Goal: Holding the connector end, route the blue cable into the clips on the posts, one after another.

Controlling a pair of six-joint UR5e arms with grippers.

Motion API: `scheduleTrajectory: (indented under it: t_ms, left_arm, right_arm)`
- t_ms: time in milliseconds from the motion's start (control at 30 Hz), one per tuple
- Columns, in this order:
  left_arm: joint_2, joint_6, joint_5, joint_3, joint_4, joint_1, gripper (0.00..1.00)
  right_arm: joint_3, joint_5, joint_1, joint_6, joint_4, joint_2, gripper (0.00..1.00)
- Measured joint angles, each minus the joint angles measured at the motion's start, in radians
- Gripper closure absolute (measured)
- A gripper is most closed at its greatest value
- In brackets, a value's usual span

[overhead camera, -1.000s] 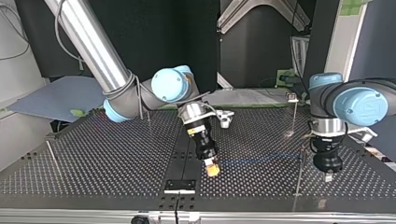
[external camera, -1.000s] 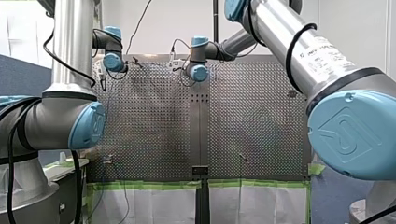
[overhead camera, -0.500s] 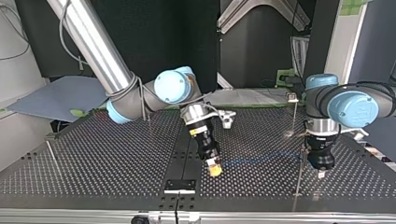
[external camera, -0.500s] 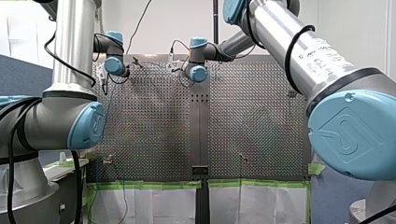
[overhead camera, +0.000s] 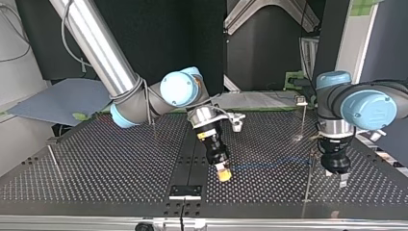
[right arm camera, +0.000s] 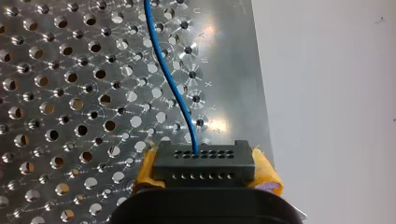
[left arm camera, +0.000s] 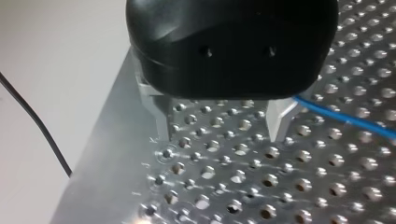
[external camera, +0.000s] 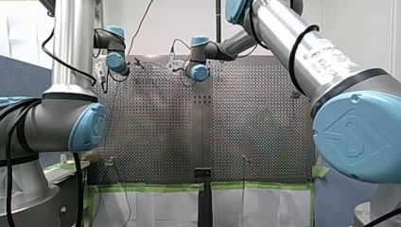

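At the top view's left a thin post stands on the perforated table, well apart from the work; no clip visible on it from here. Next over, my right gripper is clamped on the black connector, yellow pads on both its ends, tilted down near the table's mid strip. The blue cable leaves the connector's face & runs low over the table toward that view's right, to a second post near my left gripper. That one's metal fingers stand apart w/ nothing btwn them; the cable passes just beside one finger, outside the gap. To do this step well, I reckon: hold the connector firm, put only light tension on the line, raise it to clip height & bring it sideways into the clip mouth, w/ my left gripper steadying the cable close to the post. Too hard a pull could twist the connector in the pads or bend the thin post. Hard to make out: the clips are too small to read, so I can't tell whether the cable is seated at the second post or only passes it. The cable's far end is cut off in the left wrist view, & the front view shows arms only, no fingers or cable.
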Motion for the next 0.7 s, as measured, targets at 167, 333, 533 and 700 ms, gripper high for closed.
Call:
scheduleTrajectory:
  t_ms: [167,333,533,700]
  left_arm:
    - [0.002,-0.010,-0.036,-0.001,-0.049,-0.008,0.00]
    - [0.015,-0.046,-0.012,-0.006,-0.094,-0.020,0.00]
    - [0.048,-0.102,0.006,-0.046,-0.151,-0.021,0.00]
    - [0.072,-0.143,0.007,-0.082,-0.192,-0.019,0.00]
  right_arm:
    - [-0.001,0.001,0.000,0.001,0.001,-0.001,1.00]
    - [-0.001,0.001,0.000,0.000,0.002,-0.001,1.00]
    - [-0.001,0.002,0.000,0.000,0.002,-0.002,1.00]
    - [-0.001,0.002,0.000,0.000,0.005,-0.003,1.00]
